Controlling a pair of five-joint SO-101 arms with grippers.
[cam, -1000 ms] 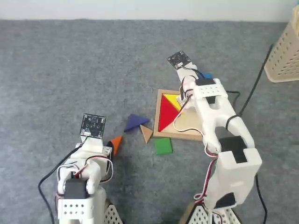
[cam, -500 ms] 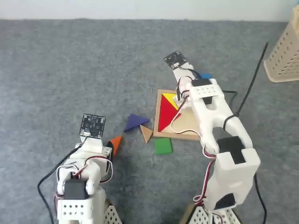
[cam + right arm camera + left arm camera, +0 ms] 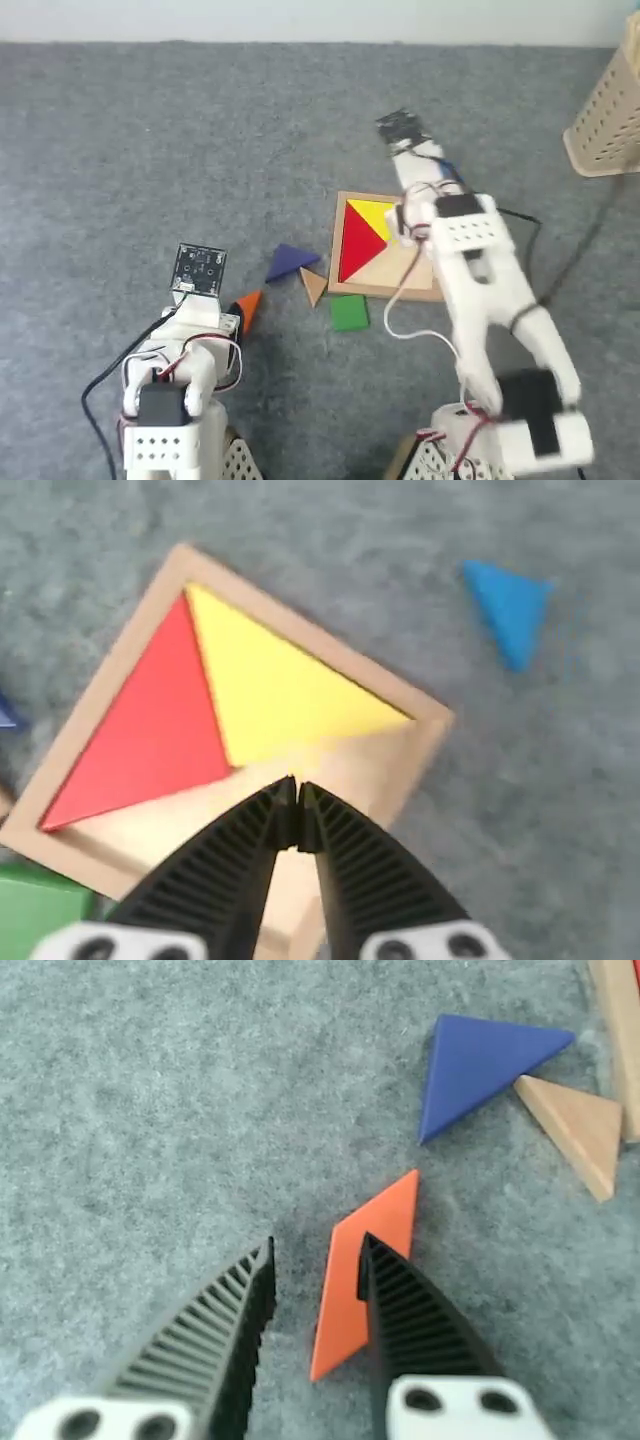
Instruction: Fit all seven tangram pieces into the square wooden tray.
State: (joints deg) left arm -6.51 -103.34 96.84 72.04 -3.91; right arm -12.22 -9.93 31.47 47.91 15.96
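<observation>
The square wooden tray (image 3: 420,285) lies mid-table with a red triangle (image 3: 355,245) and a yellow triangle (image 3: 372,215) seated in it. My right gripper (image 3: 297,805) hangs shut and empty over the tray's bare wood (image 3: 400,760). A light blue triangle (image 3: 510,605) lies on the carpet just beyond the tray. My left gripper (image 3: 317,1250) stands open low over the carpet, one finger partly covering the orange parallelogram (image 3: 365,1260). Between the parallelogram and the tray lie a dark blue triangle (image 3: 480,1060) and a wood-coloured triangle (image 3: 580,1130). A green square (image 3: 349,312) sits at the tray's near corner.
A beige slatted basket (image 3: 610,100) stands at the far right edge. The right arm's black cable (image 3: 560,270) trails across the carpet right of the tray. Open grey carpet stretches to the left and far side.
The right arm has swung to the right and its wrist has turned, uncovering more of the tray. The left arm and all the pieces have stayed put.
</observation>
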